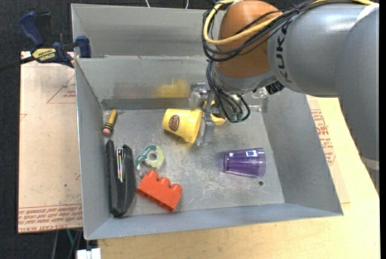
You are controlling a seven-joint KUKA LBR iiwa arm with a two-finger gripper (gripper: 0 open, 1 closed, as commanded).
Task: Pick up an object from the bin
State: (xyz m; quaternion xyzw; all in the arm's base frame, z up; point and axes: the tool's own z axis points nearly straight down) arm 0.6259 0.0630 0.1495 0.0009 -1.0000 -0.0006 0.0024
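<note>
Red block [160, 190] sits closest, at the front of the bin [90, 131], left of middle. Just left of it a long black case [119, 182] lies along the left wall. A small pale tape roll [151, 157] is just behind the block. A short marker stub [109, 122] lies further back by the same wall. Purple cup [244, 162] lies on its side, front right, well apart from the rest.

Yellow cup [181, 124] lies on its side near the middle of the bin floor, towards the back. The end with a brown mark faces left and slightly back. Its long axis runs roughly left to right, sloping a little towards the front on the right.

Arm [325, 52] reaches in from the right, its orange cover [247, 34] and cables hanging over the back middle. Fingers [208, 121] are down at the right end of the yellow cup, touching it or just beside it. A sliver of yellow shows on their far side. Cannot tell whether they are wide or narrow, or whether the rim sits between them, because the cover and cables hide the tips.

Judgement: the cup lies left of the fingers, its open end likely towards them. A grip on the rim there looks like the nearest option. No other thing is close.
</note>
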